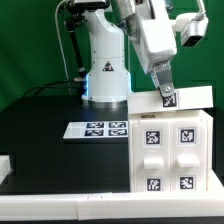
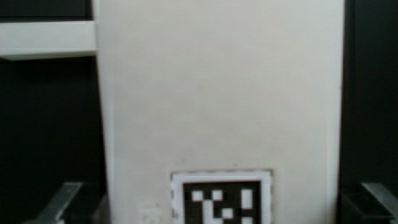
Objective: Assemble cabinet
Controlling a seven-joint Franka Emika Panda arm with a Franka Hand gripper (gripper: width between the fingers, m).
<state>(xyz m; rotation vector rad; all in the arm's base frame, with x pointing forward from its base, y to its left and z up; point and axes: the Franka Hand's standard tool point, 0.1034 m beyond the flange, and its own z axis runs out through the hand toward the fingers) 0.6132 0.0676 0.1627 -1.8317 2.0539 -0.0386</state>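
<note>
The cabinet [image 1: 168,150] stands at the exterior view's lower right, a big white box with four tags on its near face. A flat white panel [image 1: 190,96] with a tag at the middle of its near side lies slightly tilted across the cabinet's top. My gripper [image 1: 165,90] reaches down at that panel's tagged middle. In the wrist view the panel [image 2: 217,90] fills the middle, with its tag [image 2: 221,198] near the jaws. My gripper [image 2: 221,206] straddles it. One finger [image 2: 68,203] shows on each side, each with an apparent dark gap to the panel's edge, but the jaws grip the panel.
The marker board [image 1: 100,129] lies on the black table just to the exterior view's left of the cabinet. The arm's white base [image 1: 105,75] stands behind it. A white piece [image 1: 5,163] sits at the far left edge. A white bar [image 2: 45,40] shows beyond the panel.
</note>
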